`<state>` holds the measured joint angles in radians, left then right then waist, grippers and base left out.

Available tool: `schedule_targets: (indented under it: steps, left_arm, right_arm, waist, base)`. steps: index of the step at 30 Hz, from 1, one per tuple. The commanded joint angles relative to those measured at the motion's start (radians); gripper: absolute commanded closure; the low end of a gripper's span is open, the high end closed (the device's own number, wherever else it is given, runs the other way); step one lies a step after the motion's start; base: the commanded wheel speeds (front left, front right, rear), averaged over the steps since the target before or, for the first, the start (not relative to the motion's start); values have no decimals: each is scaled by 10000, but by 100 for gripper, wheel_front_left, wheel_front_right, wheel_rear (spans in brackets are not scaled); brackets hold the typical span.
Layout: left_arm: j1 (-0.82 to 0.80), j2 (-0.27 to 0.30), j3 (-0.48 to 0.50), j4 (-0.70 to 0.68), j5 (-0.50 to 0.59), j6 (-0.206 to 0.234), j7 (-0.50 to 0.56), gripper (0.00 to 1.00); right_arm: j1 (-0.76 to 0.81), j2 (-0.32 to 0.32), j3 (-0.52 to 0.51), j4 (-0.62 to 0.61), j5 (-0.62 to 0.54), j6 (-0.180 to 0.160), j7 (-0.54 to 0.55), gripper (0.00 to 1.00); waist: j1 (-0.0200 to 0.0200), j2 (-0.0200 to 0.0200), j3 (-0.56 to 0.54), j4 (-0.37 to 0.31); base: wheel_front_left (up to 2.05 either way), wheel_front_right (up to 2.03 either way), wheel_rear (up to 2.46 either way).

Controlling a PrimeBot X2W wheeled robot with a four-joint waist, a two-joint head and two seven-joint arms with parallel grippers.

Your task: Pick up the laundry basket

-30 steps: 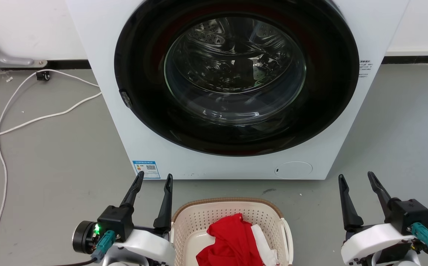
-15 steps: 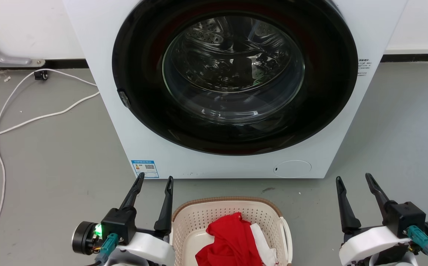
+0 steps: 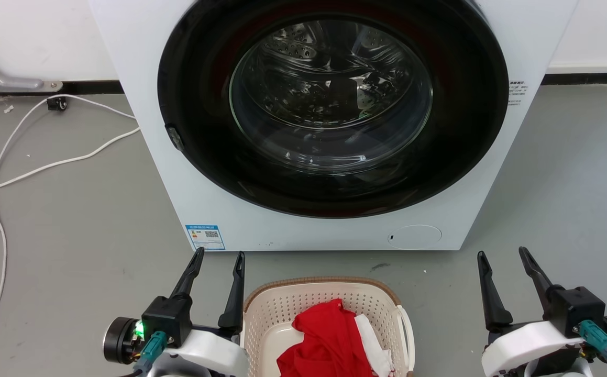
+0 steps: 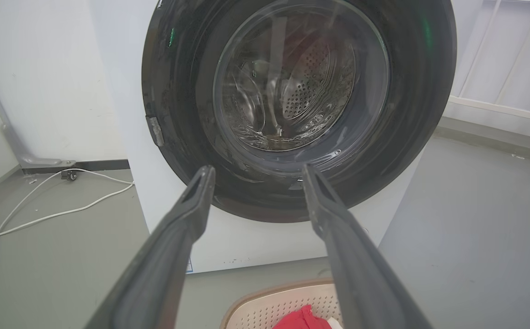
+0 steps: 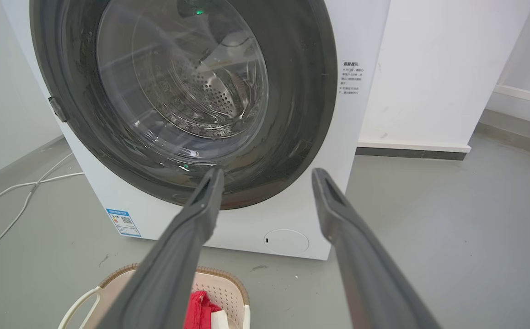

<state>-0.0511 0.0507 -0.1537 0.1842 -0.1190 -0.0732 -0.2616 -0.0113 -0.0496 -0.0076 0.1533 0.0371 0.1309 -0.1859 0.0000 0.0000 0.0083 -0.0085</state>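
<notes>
Little has shifted in the last second: the head camera has tipped slightly, and both grippers keep their places. Nearest, the laundry basket (image 3: 282,311) sits on the floor (image 3: 73,235) between them, with a red garment (image 3: 329,340) (something white beside it) inside. The left gripper (image 3: 219,254) is just beside its left wall, the right gripper (image 3: 502,253) well apart from it — both spread wide, holding nothing. Beyond stands the washer (image 3: 308,233), door closed; a white cable (image 3: 46,167) trails off left.

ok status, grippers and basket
Left gripper open, beside left wall of laundry basket. Right gripper open, apart to its right. Basket on floor, red cloth inside, ungripped. Washer just beyond.
</notes>
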Motion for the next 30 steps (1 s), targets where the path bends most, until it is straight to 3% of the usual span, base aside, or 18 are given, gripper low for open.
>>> schedule_targets:
  steps: [1, 13, 22, 30]
  left_arm:
    - [-38, -5, -16, -10, 12, 61, -51, 0]
    - [-265, -5, -30, 500, -24, 99, -42, 0]
    - [-1089, -5, -87, 2286, -387, -45, -42, 0]
    - [-2286, 12, 36, 4389, -749, -314, -41, 0]
  right_arm:
    - [-10, -12, -17, 3, 42, -3, -69, 0]
    - [-210, -12, -94, 195, 67, -3, 2, 0]
    - [-841, -12, -70, 1273, 169, -3, 10, 0]
    - [-1824, -9, -21, 2953, 205, -3, -91, 0]
  waist:
    - [0, 0, 18, 5]
    - [0, 0, 626, 27]
    - [0, 0, 2123, 76]
    - [0, 0, 3510, 68]
  base:
    - [0, 0, 0]
    - [0, 0, 0]
    - [0, 0, 0]
    - [0, 0, 0]
